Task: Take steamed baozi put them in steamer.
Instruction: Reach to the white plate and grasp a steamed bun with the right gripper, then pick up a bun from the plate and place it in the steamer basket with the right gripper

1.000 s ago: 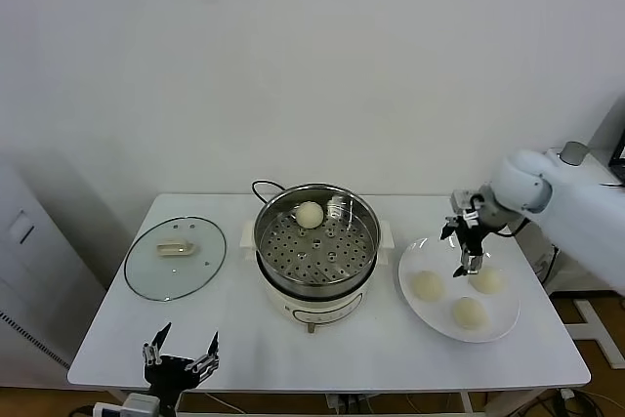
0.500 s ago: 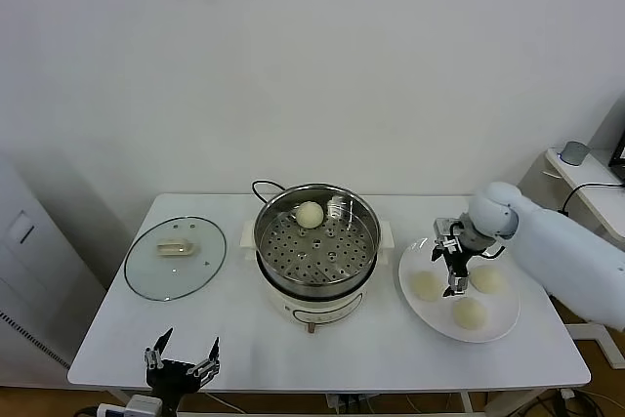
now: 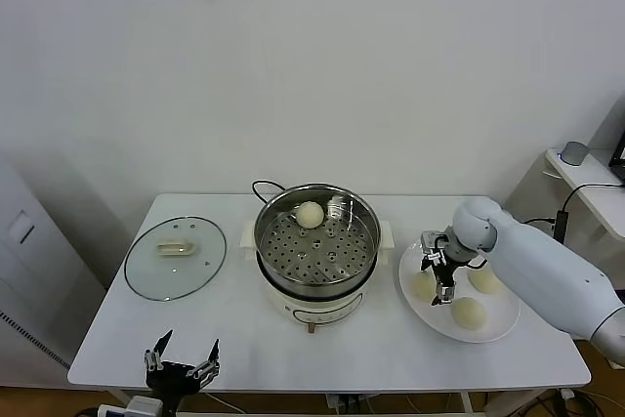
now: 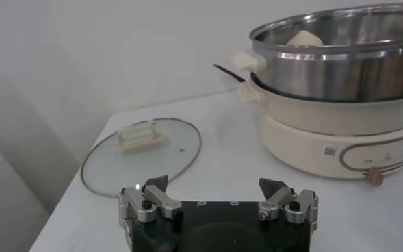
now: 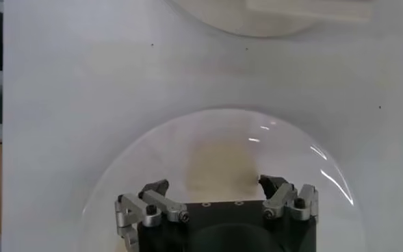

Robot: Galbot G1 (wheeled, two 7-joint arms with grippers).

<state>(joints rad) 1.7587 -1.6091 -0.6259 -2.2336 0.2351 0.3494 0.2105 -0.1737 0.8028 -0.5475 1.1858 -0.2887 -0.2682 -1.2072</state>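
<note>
Buns: one [image 3: 310, 213] at the steamer's [image 3: 316, 204] back rim; three on the plate [image 3: 493, 331] by the tabletop's right edge.
Right claw [image 3: 440, 280]: wide open, empty, over the plate's left bun [image 3: 424, 285].
Left claw [image 3: 181, 360]: open, idle, front edge.
Risk: off-centre closing could squash or roll the soft bun.

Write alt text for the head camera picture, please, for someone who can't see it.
The robot's right gripper, open, hovers over a bun on a white plate holding three buns, beside a steel steamer with one bun inside. A glass lid lies on the white table; the left gripper waits, open, at its near edge.
</note>
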